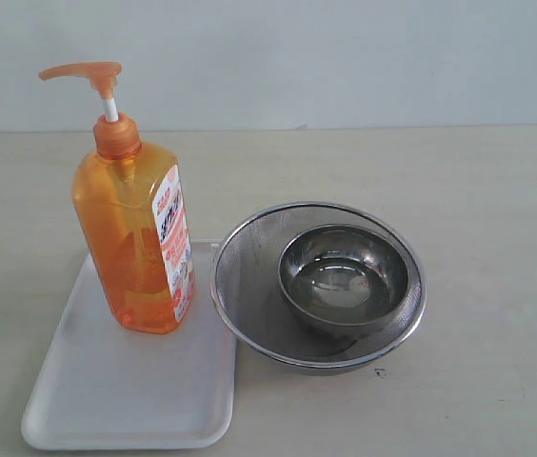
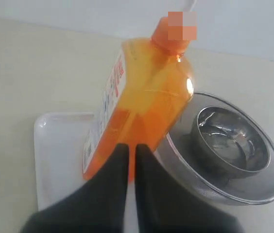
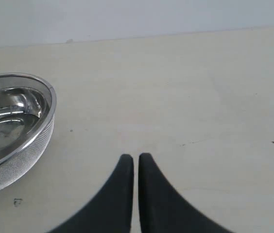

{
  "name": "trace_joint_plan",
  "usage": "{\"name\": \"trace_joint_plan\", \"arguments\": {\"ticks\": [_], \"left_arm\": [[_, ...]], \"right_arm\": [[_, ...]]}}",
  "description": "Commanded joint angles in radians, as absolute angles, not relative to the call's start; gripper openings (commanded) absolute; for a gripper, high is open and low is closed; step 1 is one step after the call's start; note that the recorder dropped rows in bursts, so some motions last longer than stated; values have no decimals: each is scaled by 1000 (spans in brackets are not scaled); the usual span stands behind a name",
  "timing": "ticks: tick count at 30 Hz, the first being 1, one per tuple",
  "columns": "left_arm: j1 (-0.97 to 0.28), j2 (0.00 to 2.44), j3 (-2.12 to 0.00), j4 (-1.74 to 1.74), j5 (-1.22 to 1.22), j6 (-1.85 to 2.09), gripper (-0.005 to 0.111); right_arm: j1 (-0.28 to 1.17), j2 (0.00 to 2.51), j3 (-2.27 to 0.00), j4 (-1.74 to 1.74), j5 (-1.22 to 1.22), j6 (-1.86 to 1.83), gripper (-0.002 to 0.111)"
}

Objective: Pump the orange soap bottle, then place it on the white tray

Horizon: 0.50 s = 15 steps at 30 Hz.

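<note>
soap bottle (image 1: 130, 248): translucent orange, orange pump head (image 1: 83, 71), white stem (image 1: 110, 108), white label (image 1: 173, 243) with red writing | tray (image 1: 107, 400): white | strainer (image 1: 245, 276): silver mesh | bowl (image 1: 345, 276): shiny steel | desk (image 1: 478, 190): beige | left end effector (image 2: 131, 148), right end effector (image 3: 134, 158): black

A wide, pale beige matte bench (image 1: 478, 190) fills the lower part of the exterior view and runs back to a plain, pale grey-white wall (image 1: 345, 57), meeting it in a straight horizontal line. The wall is smooth and evenly toned. The light is soft and diffuse, casting only faint shadows on the bench. A small dark speck (image 1: 379, 372) marks the bench surface.
</note>
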State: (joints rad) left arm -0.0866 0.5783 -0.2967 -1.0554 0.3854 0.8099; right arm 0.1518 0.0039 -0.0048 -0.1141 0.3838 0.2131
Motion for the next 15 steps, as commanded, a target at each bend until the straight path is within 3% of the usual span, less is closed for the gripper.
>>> {"name": "trace_joint_plan", "arguments": {"ticks": [1, 6, 10, 15], "left_arm": [[-90, 571, -286, -777, 370, 554, 5], [-142, 571, -247, 76, 174, -439, 5], [-214, 571, -132, 280, -121, -501, 5], [-218, 571, -70, 368, -207, -502, 5]], "right_arm": [[149, 0, 0, -119, 375, 208, 0], [149, 0, 0, -119, 375, 208, 0], [149, 0, 0, -119, 375, 208, 0], [149, 0, 0, -119, 375, 208, 0]]}}
